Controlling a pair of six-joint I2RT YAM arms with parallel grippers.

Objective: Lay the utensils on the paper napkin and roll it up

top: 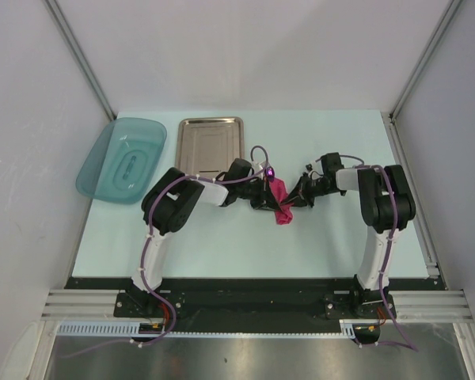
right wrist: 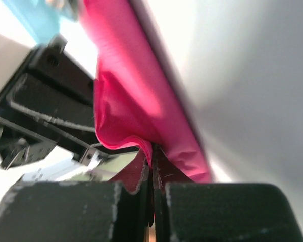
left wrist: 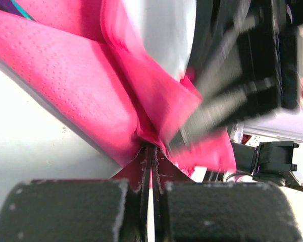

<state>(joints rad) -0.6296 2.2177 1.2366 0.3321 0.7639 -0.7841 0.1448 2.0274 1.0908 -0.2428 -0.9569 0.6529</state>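
Over the pale table (top: 222,245), left gripper (left wrist: 150,154) and right gripper (right wrist: 152,151) each clamped the bunched pink napkin (top: 282,204), likely to stop it unrolling.

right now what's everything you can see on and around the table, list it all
paper napkin: one, magenta-pink, bunched at mid-table between the two hands
utensils: count unclear, only a purple and teal sliver shows, beside the napkin in the left wrist view
steel tray: one, silver, far side of the table, left of centre
dish: one, translucent teal, at the table's far left edge
table: one, pale mint
left arm: one, black and white, base at the near edge
right arm: one, black and white, base at the near edge
left hand: one, black, shut on the napkin
right hand: one, black, shut on the napkin
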